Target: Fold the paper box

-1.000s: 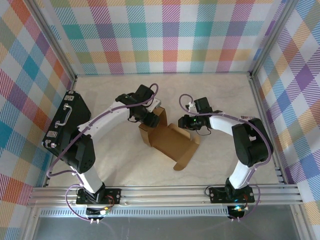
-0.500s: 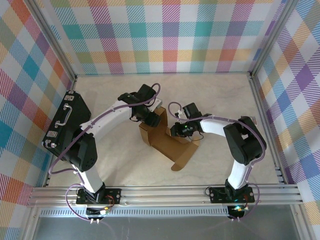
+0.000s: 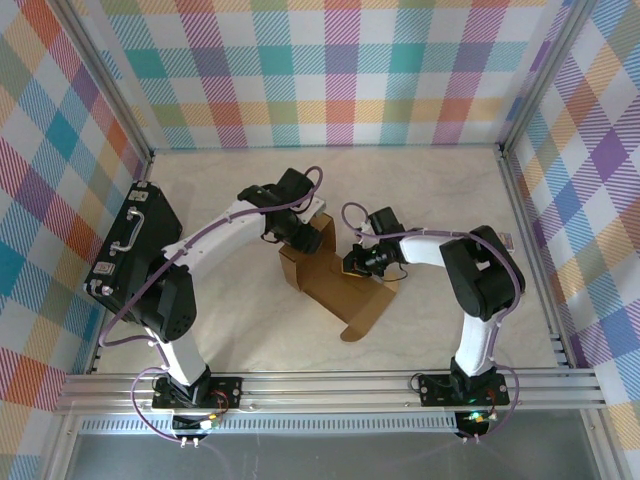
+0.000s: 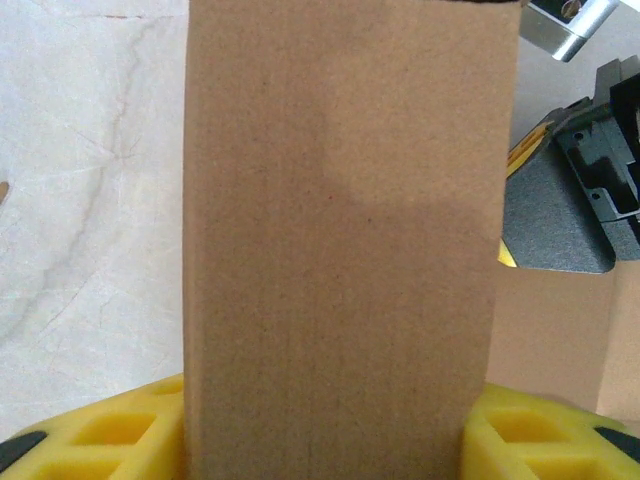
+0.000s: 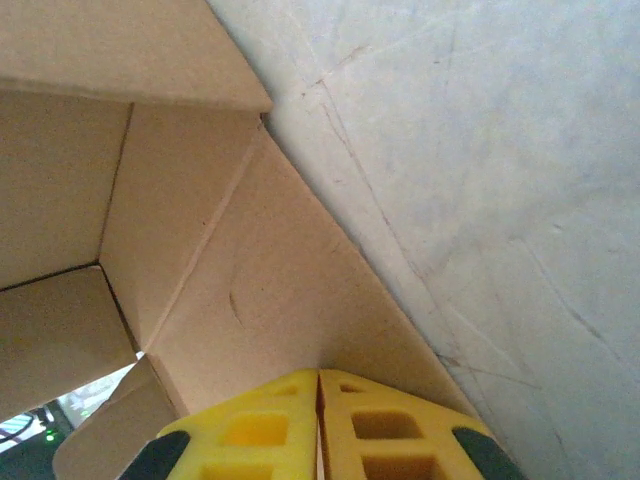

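The paper box (image 3: 335, 290) is a brown cardboard sheet, partly folded, lying mid-table with one flap standing upright. My left gripper (image 3: 298, 228) is half open around that upright flap (image 4: 340, 250); its yellow fingers (image 4: 95, 430) sit at either side of the board. My right gripper (image 3: 353, 263) is at the box's right side, low over the sheet. Its yellow fingertips (image 5: 260, 425) are pressed together with nothing between them, and the tips of the right gripper (image 5: 318, 376) touch a sloping cardboard panel (image 5: 270, 290). Part of the right arm's dark body (image 4: 590, 170) shows behind the flap.
A black hard case (image 3: 130, 250) with a handle leans at the left wall. Checked walls and metal rails enclose the pale table (image 3: 440, 190). Bare tabletop (image 5: 480, 180) lies right of the box.
My right gripper moved left onto the box's right side and closed its fingers. The box's near flap shifted slightly left. The left gripper stayed around the upright flap.
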